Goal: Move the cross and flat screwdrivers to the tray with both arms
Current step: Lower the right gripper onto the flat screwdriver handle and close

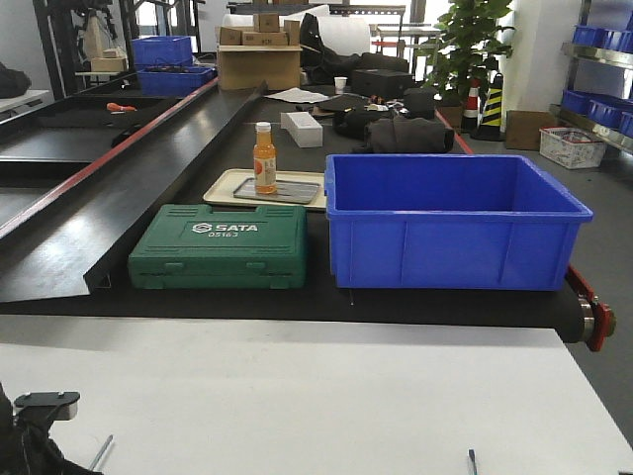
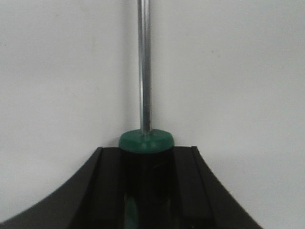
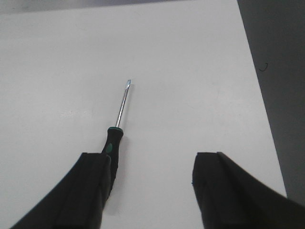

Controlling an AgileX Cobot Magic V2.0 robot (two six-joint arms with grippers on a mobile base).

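Screwdriver (image 2: pixel 144 95) between clamped left pincer (image 2: pixel 145 160)

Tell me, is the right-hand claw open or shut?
Open. The right gripper has its fingers wide apart; the screwdriver lies ungripped on the white table.

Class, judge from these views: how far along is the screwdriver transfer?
Done: nothing delivered yet. In hand: the left gripper is shut on the first screwdriver. Left: the second screwdriver lies on the white table beside the open right gripper; both deliveries remain.

Shelving (image 1: pixel 601 54) is lining the right wall; a potted plant (image 1: pixel 475 45) is standing nearby on grey floor (image 1: pixel 611 193).
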